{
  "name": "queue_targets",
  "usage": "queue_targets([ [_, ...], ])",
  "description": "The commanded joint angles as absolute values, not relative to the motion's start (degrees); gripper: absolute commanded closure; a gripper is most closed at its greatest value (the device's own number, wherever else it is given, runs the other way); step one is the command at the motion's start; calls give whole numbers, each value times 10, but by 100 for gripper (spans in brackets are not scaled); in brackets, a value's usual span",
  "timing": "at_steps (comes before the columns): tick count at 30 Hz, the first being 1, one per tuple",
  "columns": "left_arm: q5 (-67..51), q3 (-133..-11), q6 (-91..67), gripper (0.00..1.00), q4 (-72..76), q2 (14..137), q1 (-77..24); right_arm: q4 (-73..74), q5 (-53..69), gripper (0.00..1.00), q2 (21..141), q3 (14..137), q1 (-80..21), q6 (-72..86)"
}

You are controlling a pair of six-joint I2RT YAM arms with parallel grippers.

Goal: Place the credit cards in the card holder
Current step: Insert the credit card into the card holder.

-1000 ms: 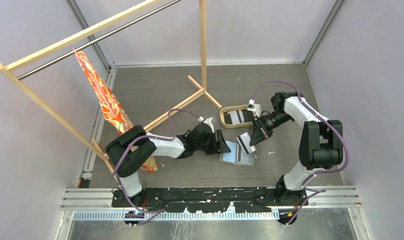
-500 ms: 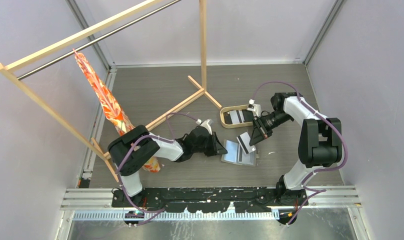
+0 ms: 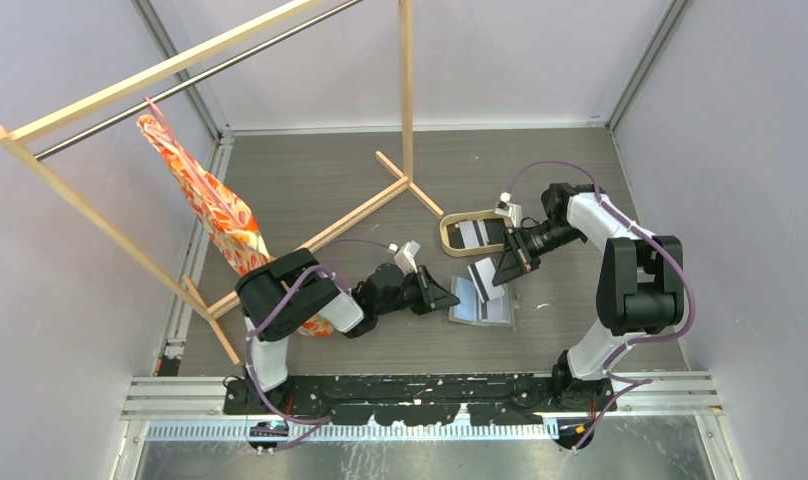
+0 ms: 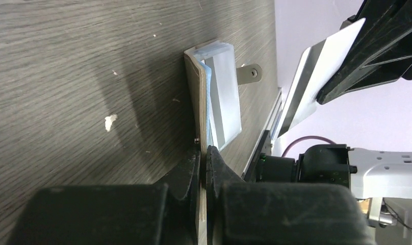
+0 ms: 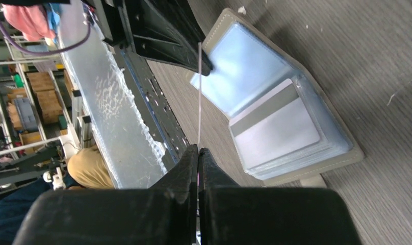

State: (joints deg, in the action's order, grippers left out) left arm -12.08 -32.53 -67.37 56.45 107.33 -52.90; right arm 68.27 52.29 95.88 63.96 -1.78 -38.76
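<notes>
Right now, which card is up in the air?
The white card pinched in the right gripper; the others lie in the wooden tray or the card holder.

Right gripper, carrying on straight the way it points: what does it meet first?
Probably the open card holder, the white card in the right gripper touching first; the left gripper pinching its edge sits close alongside, depth unclear.

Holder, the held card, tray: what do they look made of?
Holder: grey leather-like cover with a stitched edge; clear glossy plastic sleeves, judging by the glare. Card: thin, stiff, flat white, probably plastic. Tray: light wood rim, by its colour.
</notes>
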Motion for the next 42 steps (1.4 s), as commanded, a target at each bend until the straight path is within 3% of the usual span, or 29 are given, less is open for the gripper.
queue_targets([
  [1,-96,-312,-715,100,726,1105,-526,632,584,99,940,638,-19,-308],
  [9,-80,-301,-722,98,701,1105,-526,618,598,99,931,638,-7,-278],
  [11,-74,-301,-712,91,672,1091,-526,620,559,99,922,639,-8,-287],
  [13,-78,-312,-701,75,634,1078,-526,627,514,99,913,638,-7,-303],
  [16,-86,-330,-689,60,602,1077,-526,677,479,99,927,652,-8,-365],
  [19,-94,-343,-686,53,601,1091,-525,714,455,99,952,666,-8,-395],
  [23,-105,-359,-695,52,616,1117,-525,709,430,99,974,665,-11,-386],
  [28,-111,-372,-705,64,623,1140,-525,694,410,99,987,663,-23,-367],
  [33,-121,-381,-704,97,643,1160,-522,700,415,99,987,664,-23,-372],
  [42,-108,-346,-715,100,807,1168,-515,762,542,99,985,705,-21,-413],
])
